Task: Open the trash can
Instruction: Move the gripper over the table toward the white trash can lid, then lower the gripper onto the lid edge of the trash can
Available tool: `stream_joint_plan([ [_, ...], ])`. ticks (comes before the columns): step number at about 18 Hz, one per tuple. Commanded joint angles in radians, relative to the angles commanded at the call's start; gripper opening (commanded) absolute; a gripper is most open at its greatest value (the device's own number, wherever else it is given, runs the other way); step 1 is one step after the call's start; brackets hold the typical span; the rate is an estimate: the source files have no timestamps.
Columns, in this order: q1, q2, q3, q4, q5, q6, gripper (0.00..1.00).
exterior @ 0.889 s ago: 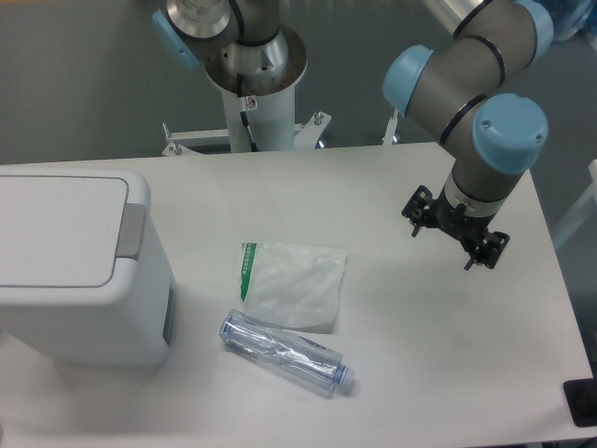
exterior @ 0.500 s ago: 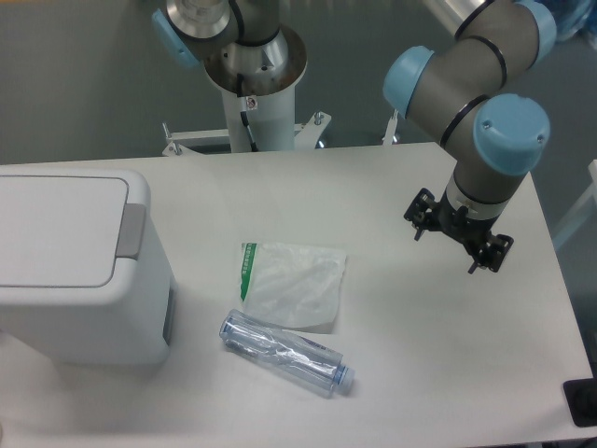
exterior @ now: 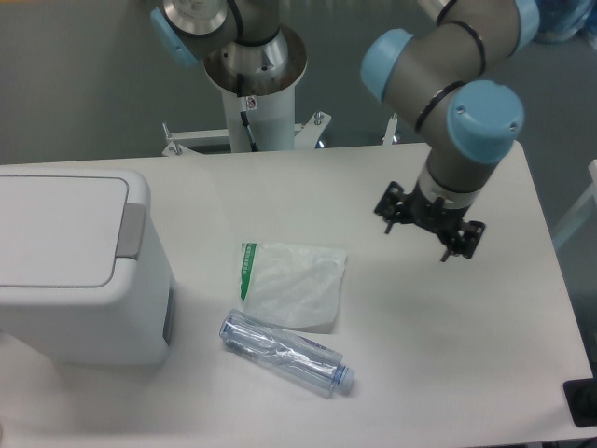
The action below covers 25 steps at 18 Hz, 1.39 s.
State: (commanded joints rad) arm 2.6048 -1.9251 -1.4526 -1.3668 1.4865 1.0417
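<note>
The trash can [exterior: 75, 271] is a large boxy white bin at the left edge of the table. Its flat white lid is down, and the grey push tab [exterior: 132, 231] sits on the lid's right edge. My gripper [exterior: 427, 226] hangs over the right half of the table, far to the right of the bin. Its black fingers [exterior: 390, 206] stand apart with nothing between them.
A crumpled clear plastic bag [exterior: 294, 283] with a green strip lies at the table's middle. A clear plastic bottle [exterior: 285, 353] lies on its side in front of it. The arm's base column [exterior: 252, 103] stands behind the table's far edge.
My gripper and wrist have moved left and slightly up, toward the table's middle. The bin, bag and bottle have not moved.
</note>
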Motion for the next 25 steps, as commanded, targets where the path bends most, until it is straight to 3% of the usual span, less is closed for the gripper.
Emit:
stream_joint_plan([
  [5,-0.081,0.021,0.001,0.008,-0.020,-0.133,1.00],
  [13,-0.166,0.136,-0.003,-0.011,-0.146,-0.215,1.00],
  [16,-0.178,0.170,0.024,-0.014,-0.303,-0.301,1.00],
  [19,-0.181,0.169,0.063,-0.014,-0.373,-0.380,1.00],
  [25,-0.235,0.166,0.051,-0.009,-0.420,-0.566,1.00],
])
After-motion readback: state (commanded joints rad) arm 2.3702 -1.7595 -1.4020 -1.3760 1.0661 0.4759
